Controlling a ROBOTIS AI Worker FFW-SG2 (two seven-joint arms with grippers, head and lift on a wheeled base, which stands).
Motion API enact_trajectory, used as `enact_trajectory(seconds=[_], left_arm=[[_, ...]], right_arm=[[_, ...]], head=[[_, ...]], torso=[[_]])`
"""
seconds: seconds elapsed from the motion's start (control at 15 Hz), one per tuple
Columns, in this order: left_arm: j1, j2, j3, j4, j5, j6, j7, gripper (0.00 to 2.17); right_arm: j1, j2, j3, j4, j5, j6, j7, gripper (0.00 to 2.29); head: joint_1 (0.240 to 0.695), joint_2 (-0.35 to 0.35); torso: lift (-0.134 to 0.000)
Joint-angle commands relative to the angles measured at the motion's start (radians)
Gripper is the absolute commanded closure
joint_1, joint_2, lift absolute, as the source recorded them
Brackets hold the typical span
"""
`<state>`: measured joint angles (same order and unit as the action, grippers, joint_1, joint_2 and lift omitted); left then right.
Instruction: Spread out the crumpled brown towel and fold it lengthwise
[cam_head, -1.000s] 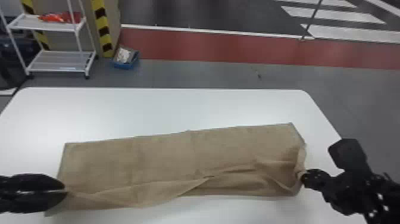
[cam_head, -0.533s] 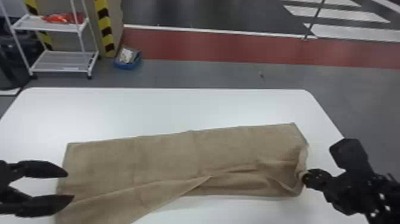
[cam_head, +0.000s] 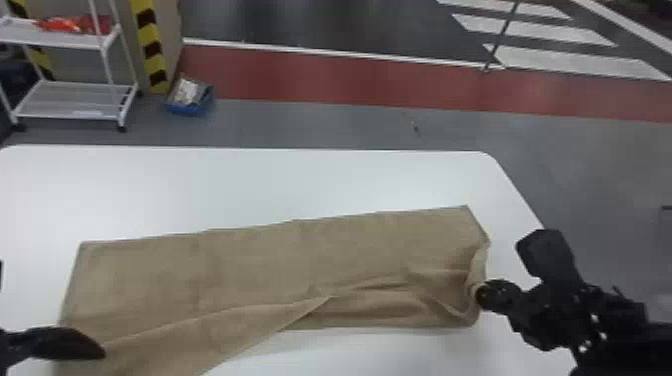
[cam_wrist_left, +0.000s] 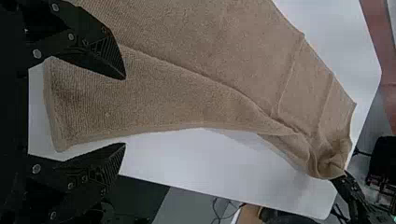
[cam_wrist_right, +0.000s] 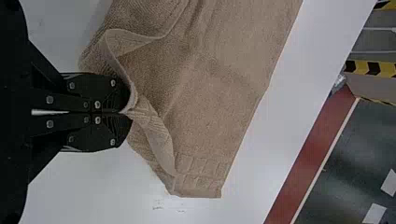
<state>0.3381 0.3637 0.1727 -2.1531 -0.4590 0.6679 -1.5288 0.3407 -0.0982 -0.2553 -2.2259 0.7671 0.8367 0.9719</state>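
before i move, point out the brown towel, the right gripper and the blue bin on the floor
Brown towel (cam_head: 250, 265): head view, flat area left of centre.
Right gripper (cam_wrist_right: 126, 113): right wrist view, between its fingertips.
Blue bin (cam_head: 186, 109): head view, front wall.

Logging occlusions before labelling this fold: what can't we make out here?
- Brown towel's pinched bit: right wrist view, covered by the right gripper's closed jaws.
- Towel's lower layer, left part: head view, under the top layer; creases there unknown.
- Orange-red items on the white wheeled cart: head view, blurred.
- Blue container's contents: head view, too small.
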Motion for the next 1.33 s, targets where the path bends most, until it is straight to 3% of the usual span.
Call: enact_trajectory(seconds=[0.0, 0.4, 0.53, 0.6, 0.67, 1.0, 1.27], left_arm=[[-0.037, -0.012, -0.010, 0.033, 0.005, 0.000, 0.056, 0.45], [-0.094, -0.016, -0.088, 0.167, -0.076, -0.049, 0.150, 0.46], [-0.119, -0.017, -0.088, 0.191, -0.082, -0.067, 0.159, 1.28], [-0.126, -0.019, -0.082, 0.191, -0.081, -0.067, 0.182, 1.57], [-0.139, -0.022, -0.073, 0.190, -0.073, -0.067, 0.199, 1.66], [-0.261, -0.089, -0.059, 0.197, -0.066, -0.064, 0.217, 1.66], [-0.427, -0.157, -0.147, 0.352, -0.144, -0.070, 0.285, 1.66]], right_arm=[[0.000, 0.000, 0.004, 0.000, 0.009, 0.003, 0.001, 1.64], [-0.002, -0.003, -0.001, 0.002, 0.014, 0.003, 0.001, 1.64], [-0.006, -0.005, -0.002, 0.002, 0.014, 0.003, 0.001, 1.64], [-0.012, -0.005, -0.006, 0.002, 0.014, 0.003, 0.001, 1.64], [-0.020, -0.006, -0.007, 0.003, 0.014, 0.003, 0.001, 1.64], [-0.060, -0.003, -0.001, 0.006, 0.029, 0.022, 0.001, 1.64], [-0.094, 0.000, 0.014, 0.002, 0.049, 0.052, -0.001, 1.64]], head=[[0.695, -0.202], [0.695, -0.194], [0.695, -0.188], [0.695, -0.185], [0.695, -0.181], [0.695, -0.161], [0.695, -0.179]], torso=[[-0.125], [-0.125], [-0.125], [-0.125], [-0.125], [-0.125], [-0.125]])
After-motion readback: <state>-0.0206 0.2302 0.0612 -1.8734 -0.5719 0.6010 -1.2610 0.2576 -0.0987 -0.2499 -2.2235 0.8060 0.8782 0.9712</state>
